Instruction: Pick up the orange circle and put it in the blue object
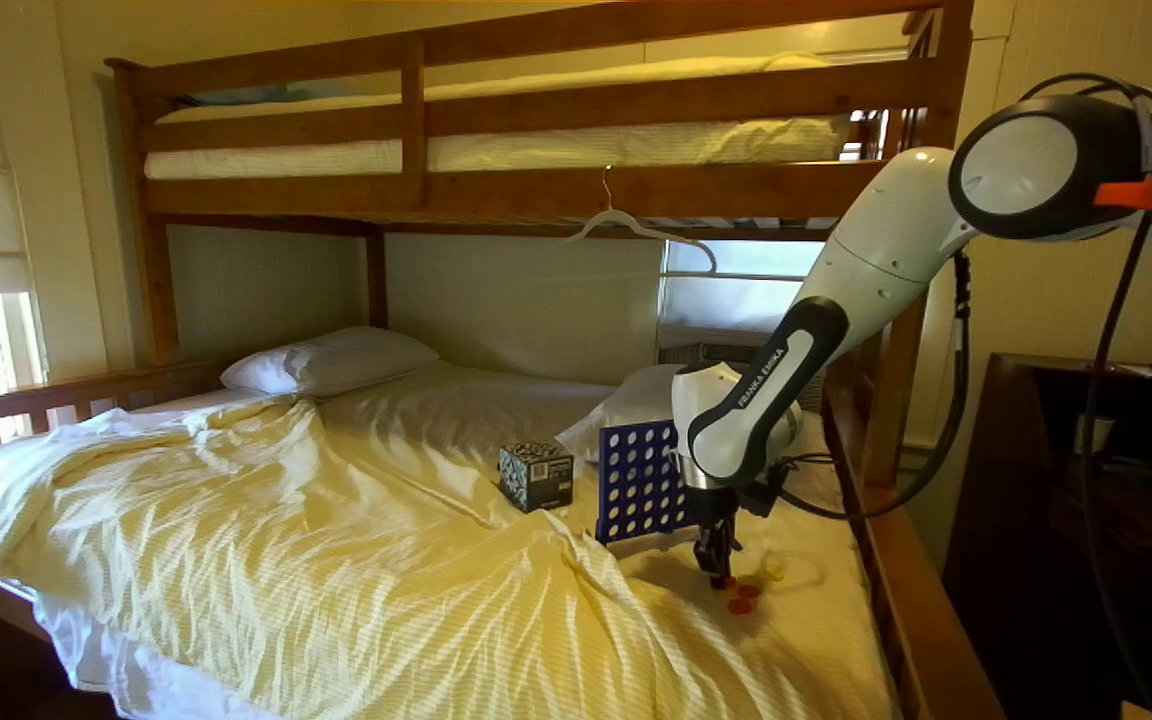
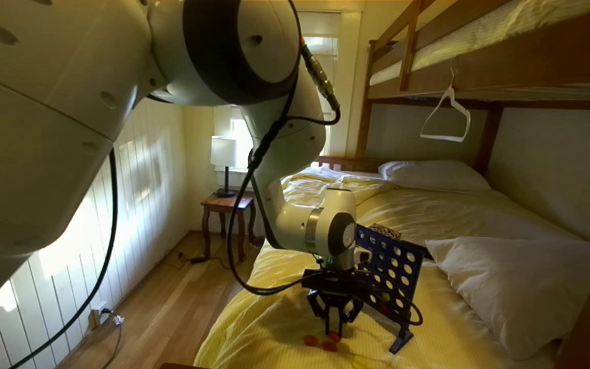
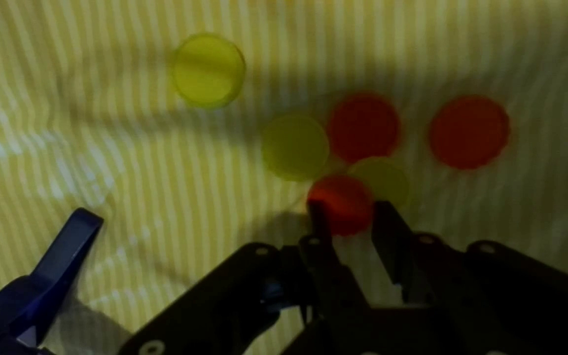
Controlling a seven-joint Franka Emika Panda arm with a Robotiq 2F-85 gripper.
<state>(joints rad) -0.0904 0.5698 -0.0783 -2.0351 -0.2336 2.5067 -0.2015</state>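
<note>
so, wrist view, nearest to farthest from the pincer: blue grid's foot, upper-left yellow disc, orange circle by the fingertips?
1. Orange circle: right at the pincer, partly hidden behind it.
2. Yellow disc: upper left, off by itself.
3. Blue grid's foot: lower left of the view.

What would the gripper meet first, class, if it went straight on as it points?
Probably the orange circle seen between the fingertips of the gripper; striped bedding lies beyond. The wrist view leaves exact depth unclear.
</note>
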